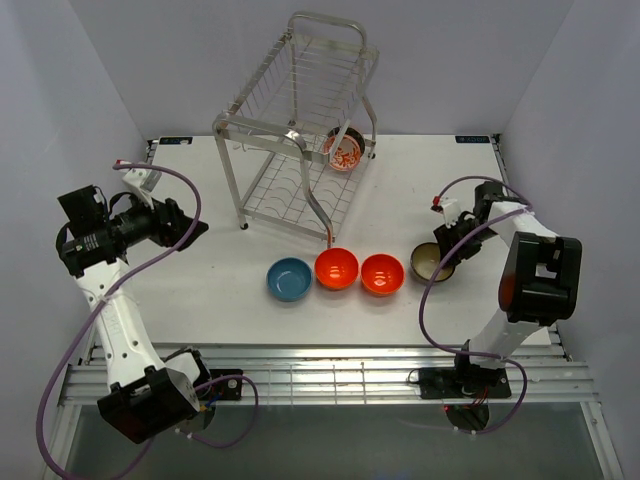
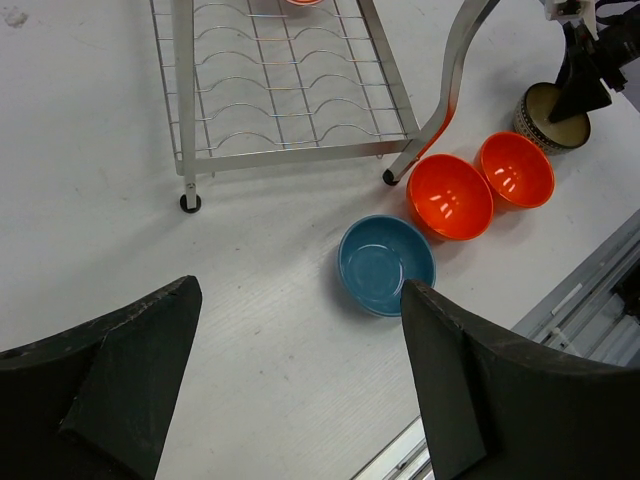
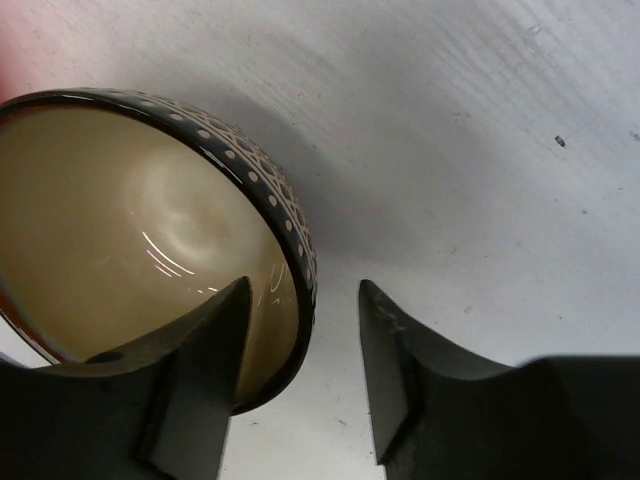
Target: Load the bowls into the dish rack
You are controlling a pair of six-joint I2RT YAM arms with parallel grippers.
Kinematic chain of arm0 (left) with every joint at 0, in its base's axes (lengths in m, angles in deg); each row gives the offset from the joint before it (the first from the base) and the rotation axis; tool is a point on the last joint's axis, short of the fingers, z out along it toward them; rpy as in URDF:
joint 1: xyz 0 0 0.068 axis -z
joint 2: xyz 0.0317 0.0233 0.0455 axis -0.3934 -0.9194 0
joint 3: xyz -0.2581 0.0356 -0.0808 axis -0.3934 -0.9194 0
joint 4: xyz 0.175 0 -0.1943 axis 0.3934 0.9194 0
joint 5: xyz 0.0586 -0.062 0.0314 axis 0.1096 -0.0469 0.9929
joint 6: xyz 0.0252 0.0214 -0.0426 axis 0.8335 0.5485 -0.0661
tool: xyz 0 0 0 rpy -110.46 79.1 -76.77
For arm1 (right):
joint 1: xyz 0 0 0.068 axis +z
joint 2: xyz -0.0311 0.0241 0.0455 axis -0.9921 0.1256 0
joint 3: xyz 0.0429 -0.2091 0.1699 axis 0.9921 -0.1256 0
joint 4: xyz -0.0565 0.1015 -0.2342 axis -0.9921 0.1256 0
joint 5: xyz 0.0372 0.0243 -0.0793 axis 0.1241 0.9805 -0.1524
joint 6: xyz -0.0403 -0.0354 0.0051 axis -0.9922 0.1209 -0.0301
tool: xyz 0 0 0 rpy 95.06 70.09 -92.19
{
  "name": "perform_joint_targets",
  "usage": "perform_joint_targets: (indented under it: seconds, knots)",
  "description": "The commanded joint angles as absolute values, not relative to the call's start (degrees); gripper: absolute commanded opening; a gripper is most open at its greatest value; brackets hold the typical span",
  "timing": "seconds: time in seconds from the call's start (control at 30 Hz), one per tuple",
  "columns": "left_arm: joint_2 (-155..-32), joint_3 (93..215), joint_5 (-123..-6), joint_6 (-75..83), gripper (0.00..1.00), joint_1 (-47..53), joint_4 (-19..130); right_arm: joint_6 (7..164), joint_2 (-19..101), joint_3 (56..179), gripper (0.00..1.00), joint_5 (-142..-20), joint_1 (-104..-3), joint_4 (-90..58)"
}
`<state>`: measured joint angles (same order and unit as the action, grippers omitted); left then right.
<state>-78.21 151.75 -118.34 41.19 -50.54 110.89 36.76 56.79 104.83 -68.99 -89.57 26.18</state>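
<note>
The silver wire dish rack (image 1: 255, 128) stands at the back centre, with a red-and-white bowl (image 1: 343, 150) on its right side. In front lie a blue bowl (image 1: 290, 278), two orange bowls (image 1: 337, 268) (image 1: 382, 274) and a dark brown bowl with a cream inside (image 1: 430, 262). My right gripper (image 3: 305, 290) is closing and straddles the brown bowl's (image 3: 130, 220) rim, with one finger inside and one outside. My left gripper (image 2: 300, 300) is open and empty, held above the table left of the blue bowl (image 2: 385, 263). The brown bowl is patterned outside.
White walls close in the table (image 1: 230, 290) on the left, back and right. A slatted metal strip (image 1: 330, 380) runs along the near edge. The rack's curved leg (image 2: 440, 100) ends right beside the nearer orange bowl (image 2: 450, 195).
</note>
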Motion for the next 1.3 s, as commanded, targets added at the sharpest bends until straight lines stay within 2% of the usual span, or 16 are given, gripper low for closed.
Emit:
perform_joint_targets:
  seconds: [0.0, 0.07, 0.17, 0.3, 0.5, 0.7, 0.83, 0.97, 1.27]
  knots:
    - [-78.4, 152.6, -119.4, 42.3, 0.91, -50.8, 111.5, 37.4, 57.8, 107.3, 0.49, -69.5, -89.9, 26.4]
    - [-78.5, 152.5, -119.3, 42.2, 0.91, -50.8, 111.3, 37.4, 58.4, 107.5, 0.48, -69.6, -90.0, 26.5]
    - [-78.6, 152.0, -119.1, 41.7, 0.9, -50.8, 110.9, 37.8, 58.9, 107.7, 0.36, -69.2, -89.9, 26.5]
    - [-78.9, 151.9, -118.6, 41.3, 0.9, -50.8, 110.6, 38.8, 58.3, 108.5, 0.08, -68.4, -89.9, 26.5]
    - [-79.8, 152.0, -118.8, 39.1, 0.9, -50.8, 109.5, 44.2, 52.1, 110.6, 0.08, -66.6, -89.9, 23.7]
    - [-80.5, 152.1, -117.1, 31.2, 0.9, -50.8, 103.2, 50.6, 37.2, 106.4, 0.08, -72.9, -86.2, 4.4]
    - [-80.7, 152.6, -116.8, 27.2, 0.92, -50.8, 99.7, 48.3, 32.9, 101.3, 0.08, -80.1, -79.8, -8.5]
    - [-81.5, 152.7, -116.8, 22.4, 0.93, -50.8, 97.2, 41.3, 32.0, 94.5, 0.08, -93.0, -71.5, -28.7]
    - [-82.4, 151.6, -115.0, 21.5, 0.93, -50.8, 94.9, 34.6, 38.5, 87.1, 0.08, -101.1, -64.9, -65.0]
